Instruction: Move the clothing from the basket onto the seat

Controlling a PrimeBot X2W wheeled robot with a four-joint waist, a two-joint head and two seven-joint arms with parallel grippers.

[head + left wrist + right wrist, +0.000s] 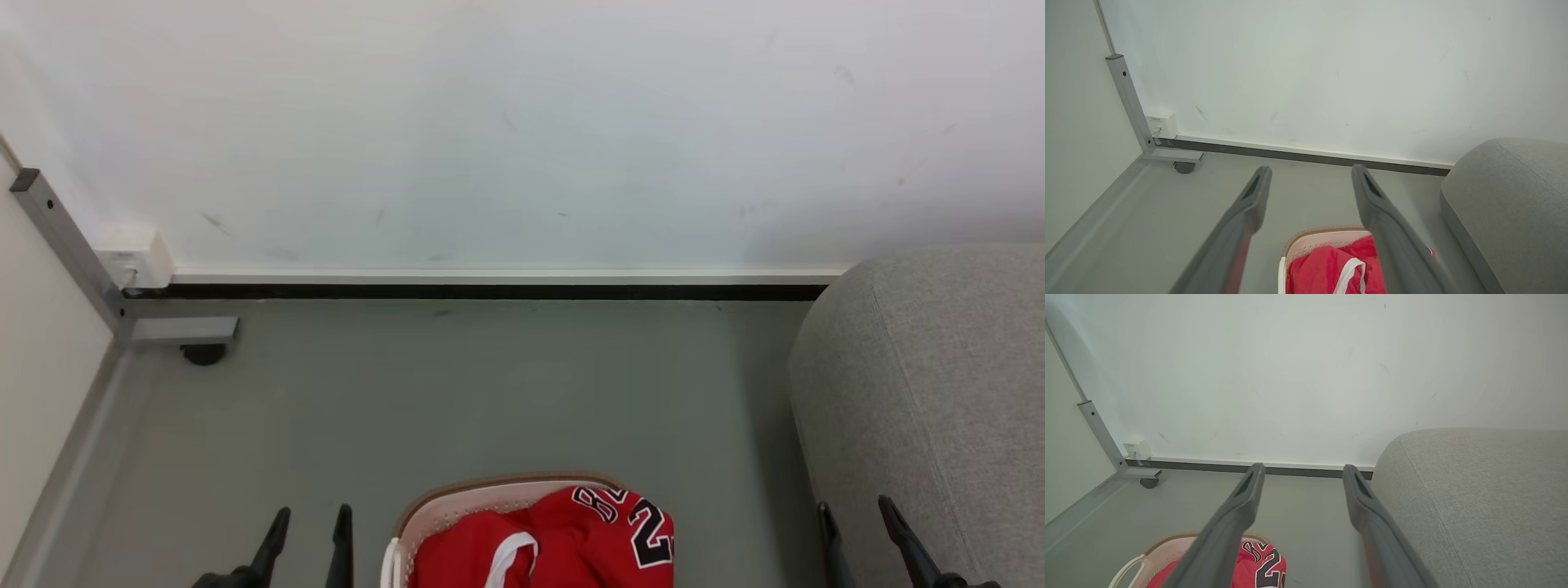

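Nearest, the left gripper (313, 513) stands at the lower left with its two dark fingers spread apart and nothing between them. The right gripper (854, 505) at the lower right is likewise released and empty, its fingers showing against the near edge of the seat (931, 392).

Between the two grippers the basket (457, 494) sits on the grey floor (490, 392), its brown rim curving round the far side. The clothing (571, 539) lies heaped inside it: red fabric with a white stripe toward the left, and a piece with black-and-white numerals draped over the right-hand rim.

A strip of bare floor separates the basket from the seat, which stands to the right with a rounded corner and a seam running down it.

Further back at the left, a grey metal frame (65, 237) rests on a dark caster (204, 354), beside a small white box (135, 260) on the wall (522, 122). A dark skirting (490, 291) runs along the wall's foot as far as the seat.
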